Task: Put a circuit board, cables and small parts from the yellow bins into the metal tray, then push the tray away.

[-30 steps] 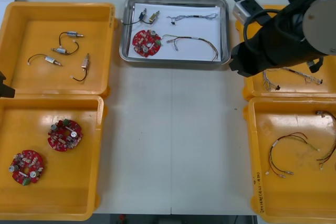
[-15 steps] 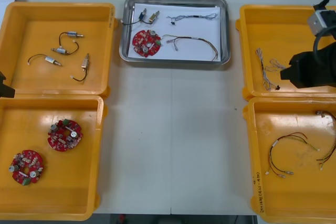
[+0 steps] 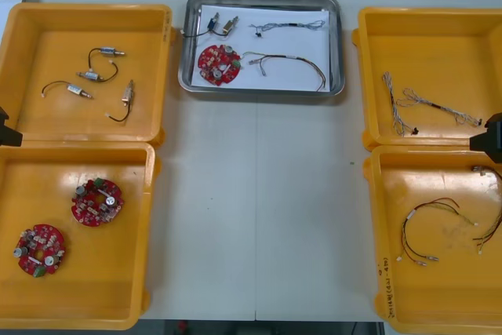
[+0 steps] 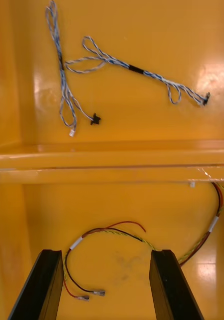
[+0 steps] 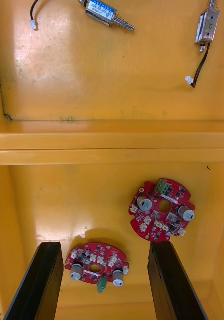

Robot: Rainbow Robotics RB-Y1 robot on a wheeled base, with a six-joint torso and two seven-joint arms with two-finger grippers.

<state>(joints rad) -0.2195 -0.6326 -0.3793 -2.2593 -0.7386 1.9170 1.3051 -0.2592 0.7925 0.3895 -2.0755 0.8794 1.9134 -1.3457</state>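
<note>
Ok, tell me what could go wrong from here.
1. The black cable of one small metal part reaches the left rim of the metal tray, beside the far-left yellow bin; a push might snag it.
2. The open right gripper hangs over a red and yellow cable; dipping could catch it.

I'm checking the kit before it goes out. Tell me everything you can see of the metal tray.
The metal tray is a shiny rectangular pan with rounded corners, a raised rim and a white inside. It sits flat on the table at its far middle, between the two far yellow bins. In it lie a round red circuit board, two small metal parts with black leads, a blue and white cable and a red and yellow cable.
</note>
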